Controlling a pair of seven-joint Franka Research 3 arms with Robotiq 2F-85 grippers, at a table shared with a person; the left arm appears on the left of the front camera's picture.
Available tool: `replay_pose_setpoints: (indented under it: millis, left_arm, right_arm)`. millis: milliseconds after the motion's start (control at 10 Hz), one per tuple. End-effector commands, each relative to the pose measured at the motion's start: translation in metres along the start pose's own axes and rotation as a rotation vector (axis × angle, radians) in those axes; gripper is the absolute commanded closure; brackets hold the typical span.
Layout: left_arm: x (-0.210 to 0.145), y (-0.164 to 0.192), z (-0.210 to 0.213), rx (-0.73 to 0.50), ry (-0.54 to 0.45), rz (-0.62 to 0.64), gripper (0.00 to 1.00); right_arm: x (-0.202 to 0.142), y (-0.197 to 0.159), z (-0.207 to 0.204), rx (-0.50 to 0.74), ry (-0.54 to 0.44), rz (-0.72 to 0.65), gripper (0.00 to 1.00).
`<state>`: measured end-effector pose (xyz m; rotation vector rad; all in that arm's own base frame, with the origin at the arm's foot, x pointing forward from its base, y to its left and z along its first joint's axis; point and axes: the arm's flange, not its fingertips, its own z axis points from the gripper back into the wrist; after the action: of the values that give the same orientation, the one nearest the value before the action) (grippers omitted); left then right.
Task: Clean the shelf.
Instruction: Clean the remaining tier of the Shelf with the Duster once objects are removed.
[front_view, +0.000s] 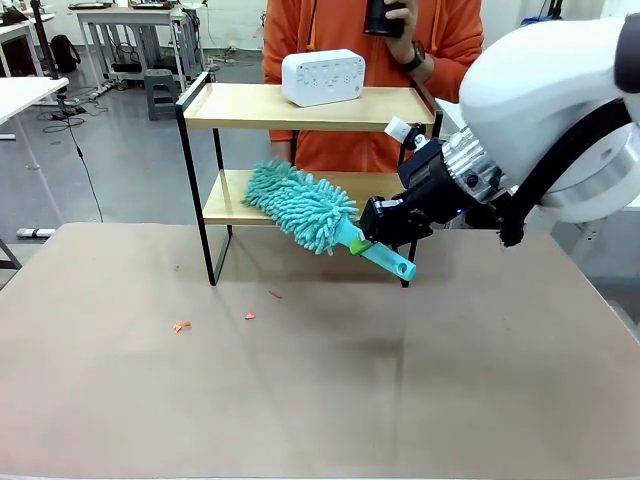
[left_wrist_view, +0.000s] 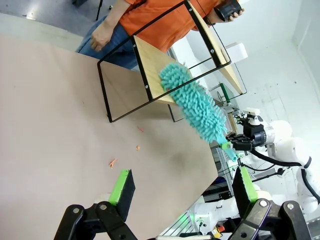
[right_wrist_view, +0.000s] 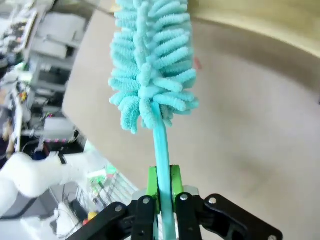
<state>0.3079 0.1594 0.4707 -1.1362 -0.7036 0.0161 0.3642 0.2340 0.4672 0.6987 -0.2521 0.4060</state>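
The shelf (front_view: 235, 106) stands at the far side of the tan table, a two-tier rack of light wood boards in a black frame. My right gripper (front_view: 368, 238) is shut on the handle of a teal fluffy duster (front_view: 300, 205), whose head lies over the front edge of the lower board. In the right wrist view the duster (right_wrist_view: 152, 60) rises from my right gripper (right_wrist_view: 164, 187). In the left wrist view my left gripper (left_wrist_view: 182, 187) is open over the table, far from the shelf (left_wrist_view: 150, 67) and the duster (left_wrist_view: 197, 105).
A white box (front_view: 323, 76) sits on the top board. A person in orange (front_view: 340, 30) stands behind the shelf holding a dark cup (front_view: 383, 15). Small orange scraps (front_view: 181, 326) lie on the tan tabletop (front_view: 320, 400) in front of the shelf.
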Motion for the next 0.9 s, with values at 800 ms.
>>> replay_pose_setpoints:
  millis: [800]
  left_arm:
    - [0.000,-0.001,-0.003,-0.019,-0.019,-0.018,0.00]
  right_arm:
    - [-0.097,-0.059,0.158,0.516,0.188,0.051,0.88]
